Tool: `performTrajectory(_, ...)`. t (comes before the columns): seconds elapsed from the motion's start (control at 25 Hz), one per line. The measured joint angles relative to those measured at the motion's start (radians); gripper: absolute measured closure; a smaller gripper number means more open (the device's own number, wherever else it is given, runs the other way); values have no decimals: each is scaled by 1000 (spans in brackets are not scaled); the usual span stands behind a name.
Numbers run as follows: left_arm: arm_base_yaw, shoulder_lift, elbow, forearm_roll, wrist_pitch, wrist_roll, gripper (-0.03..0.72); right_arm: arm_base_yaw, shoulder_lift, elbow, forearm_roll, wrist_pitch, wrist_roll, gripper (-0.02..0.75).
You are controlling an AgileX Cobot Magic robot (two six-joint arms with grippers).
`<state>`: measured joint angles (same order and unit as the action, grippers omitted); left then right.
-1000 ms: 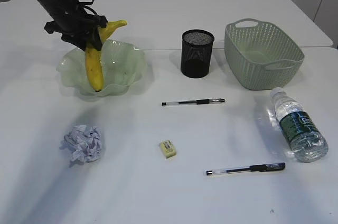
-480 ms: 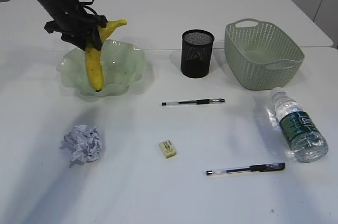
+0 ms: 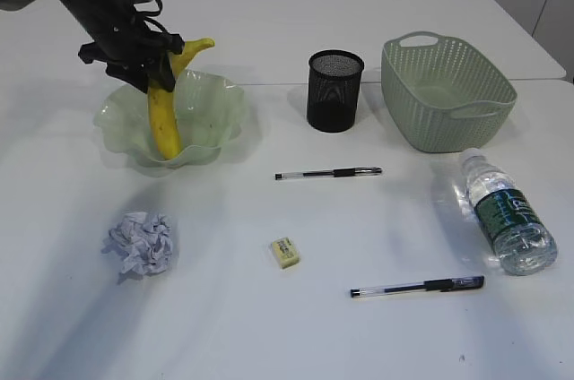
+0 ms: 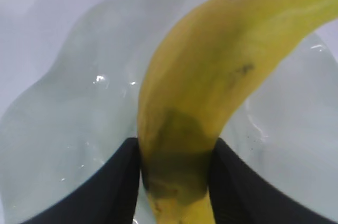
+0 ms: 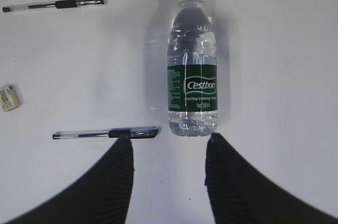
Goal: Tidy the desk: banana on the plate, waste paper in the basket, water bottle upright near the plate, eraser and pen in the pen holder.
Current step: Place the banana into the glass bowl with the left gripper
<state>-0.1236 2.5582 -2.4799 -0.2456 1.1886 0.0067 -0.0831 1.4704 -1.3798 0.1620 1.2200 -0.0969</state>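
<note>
Clamping the banana [image 3: 162,120] around its middle, the left gripper [image 3: 146,64] stands it tip-down in the plate [image 3: 229,102]; soft, easily bruised fruit wants a gentle mid-body hold. The right gripper [image 5: 168,152] hangs open, empty.

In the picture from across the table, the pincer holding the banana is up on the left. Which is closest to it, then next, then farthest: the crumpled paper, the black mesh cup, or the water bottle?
From the left pincer, in the exterior view:
1. Black mesh cup, to its right, at about the same depth.
2. Crumpled paper, well in front of it on the left side; nearly as close as the cup.
3. Water bottle, lying at the far right, plainly farthest.
</note>
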Motion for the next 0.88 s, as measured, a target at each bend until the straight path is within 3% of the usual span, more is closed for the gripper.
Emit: performTrajectory(0.88, 0, 0, 0, 0, -22, 0, 370, 0, 0, 0, 0, 0, 0, 400)
